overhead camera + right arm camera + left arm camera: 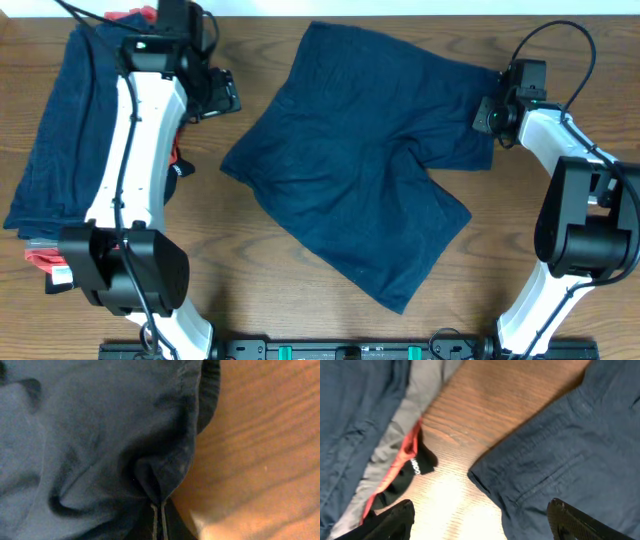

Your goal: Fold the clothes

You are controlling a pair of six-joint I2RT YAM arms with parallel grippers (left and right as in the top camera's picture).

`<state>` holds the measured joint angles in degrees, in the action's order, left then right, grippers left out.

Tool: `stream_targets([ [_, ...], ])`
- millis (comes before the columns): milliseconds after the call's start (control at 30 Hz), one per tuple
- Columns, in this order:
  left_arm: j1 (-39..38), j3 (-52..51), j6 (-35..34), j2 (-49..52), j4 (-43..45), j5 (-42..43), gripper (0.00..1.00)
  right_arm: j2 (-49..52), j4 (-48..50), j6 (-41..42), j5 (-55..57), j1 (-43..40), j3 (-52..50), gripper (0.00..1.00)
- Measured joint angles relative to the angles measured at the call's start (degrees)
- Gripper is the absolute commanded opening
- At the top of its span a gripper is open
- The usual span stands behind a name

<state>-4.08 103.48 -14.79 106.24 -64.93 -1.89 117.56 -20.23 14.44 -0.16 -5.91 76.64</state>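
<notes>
Dark navy shorts [370, 160] lie spread flat in the middle of the table. My right gripper [487, 113] is shut on their right edge; the right wrist view shows the fabric [100, 445] pinched into a fold between the closed jaws [161, 510]. My left gripper [222, 95] is open and empty, hovering just above and left of the shorts' left corner [485, 477]. In the left wrist view its two fingers [480, 520] are wide apart over bare wood and the shorts' hem.
A pile of folded clothes [70, 120], navy on top with grey [415, 400], orange-red [402, 455] and black [415, 467] pieces at its edge, lies at the left under the left arm. The wooden table [250, 270] shows around the shorts.
</notes>
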Motion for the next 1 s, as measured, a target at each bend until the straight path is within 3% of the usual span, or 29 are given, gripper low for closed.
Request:
stream_targets([
  [367, -1.55, -10.84, 1.60, 0.28, 6.49, -0.02, 0.86, 11.78, -9.22, -2.36, -0.85, -2.03, 17.68, 0.01],
  [633, -1.55, -12.94, 3.37, 0.28, 8.17, -0.02, 0.87, 13.99, -10.62, -2.99, -0.94, -3.69, 24.30, 0.03],
  [700, -1.55, -13.03, 4.35, 0.28, 8.17, -0.04, 0.87, 13.99, -12.09, -3.13, -1.25, -4.90, 25.81, 0.20],
  [800, -1.55, -13.05, 6.56, 0.28, 8.17, -0.04, 0.87, 14.01, -18.88, -3.43, -3.06, -7.17, 29.03, 0.72],
  [833, -1.55, -13.05, 7.19, 0.28, 8.17, -0.02, 0.87, 14.01, -20.76, -3.45, -3.63, -7.67, 29.90, 0.84],
  [900, -1.55, -13.05, 9.05, 0.28, 8.20, 0.04, 0.88, 14.01, -25.70, -3.67, -5.66, -8.61, 32.98, 0.97],
  [1000, -1.55, -13.05, 12.61, 0.28, 8.11, 1.60, 0.88, 14.01, -33.79, -4.35, -8.44, -8.79, 38.58, 0.99],
])
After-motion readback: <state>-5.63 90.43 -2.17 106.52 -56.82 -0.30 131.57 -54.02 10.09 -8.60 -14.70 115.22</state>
